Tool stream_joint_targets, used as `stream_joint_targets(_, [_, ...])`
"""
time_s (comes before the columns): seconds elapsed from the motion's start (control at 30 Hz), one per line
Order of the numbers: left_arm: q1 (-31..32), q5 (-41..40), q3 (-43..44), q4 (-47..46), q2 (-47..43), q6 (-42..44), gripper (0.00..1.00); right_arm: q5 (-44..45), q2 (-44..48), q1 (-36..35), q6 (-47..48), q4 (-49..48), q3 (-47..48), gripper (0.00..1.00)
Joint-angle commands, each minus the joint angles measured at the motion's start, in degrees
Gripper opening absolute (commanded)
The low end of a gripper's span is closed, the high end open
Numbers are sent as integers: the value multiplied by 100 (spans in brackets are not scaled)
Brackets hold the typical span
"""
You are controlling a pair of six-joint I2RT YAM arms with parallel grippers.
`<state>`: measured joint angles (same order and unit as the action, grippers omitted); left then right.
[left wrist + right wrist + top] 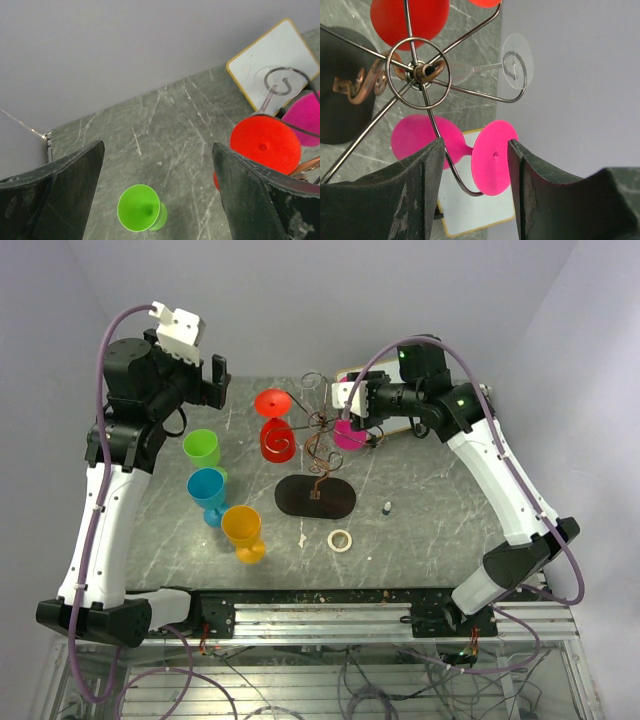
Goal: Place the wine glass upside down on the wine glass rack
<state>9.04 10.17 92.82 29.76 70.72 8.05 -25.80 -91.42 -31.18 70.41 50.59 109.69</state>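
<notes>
The pink wine glass (422, 142) is hanging on the rack (419, 72), its stem resting in one wire arm. The right gripper (475, 146) is hovering spread on either side of the glass's foot and, as far as I can tell, pinching nothing. If it is drifting sideways here, a finger (545, 200) could catch the foot or the wire. That could lift the glass out of its curl, or rock the light stand and shake the red glass (410, 20) and the clear glass (517, 62) loose. The left gripper (157, 147) is hanging spread and empty over the worktop (165, 115), above a green glass (140, 207).
</notes>
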Motion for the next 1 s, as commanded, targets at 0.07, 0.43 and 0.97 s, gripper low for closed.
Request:
stream_joint_targets(0.07, [-60,-257,-163,592,-38,555,99,-306,433,132,-1172,-362,99,53])
stream_joint_targets(0.43, [-1240,21,-964,889,30,175,99,1767,1123,248,-3638,-1645,-413,73])
stream_joint_targets(0.97, [-1522,-12,-1080,1257,1663,655,88,1356,1648,1657,-4929,-1534,-531,88])
